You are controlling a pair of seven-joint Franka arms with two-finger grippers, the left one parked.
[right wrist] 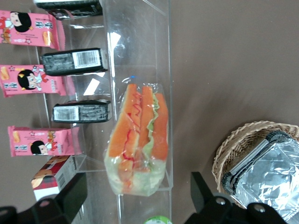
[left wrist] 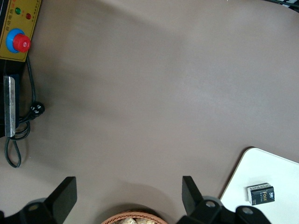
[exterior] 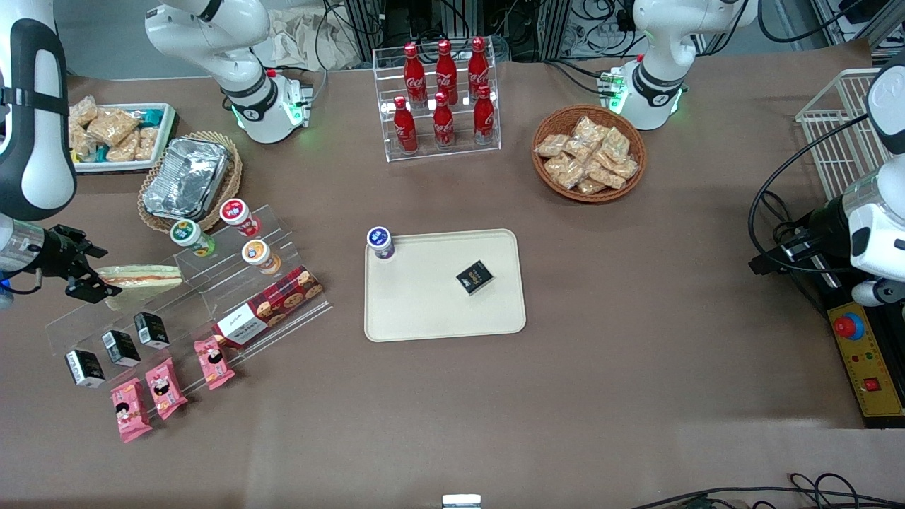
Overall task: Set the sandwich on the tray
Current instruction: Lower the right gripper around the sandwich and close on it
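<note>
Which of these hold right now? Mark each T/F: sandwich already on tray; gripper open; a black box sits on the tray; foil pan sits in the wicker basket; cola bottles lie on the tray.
1. The sandwich is on the tray. False: it lies on the clear acrylic shelf.
2. The gripper is open, near the sandwich. True.
3. A small black box sits on the tray. True.
4. The foil pan sits in a wicker basket. True.
5. The cola bottles lie on the tray. False: they stand in a clear rack.
</note>
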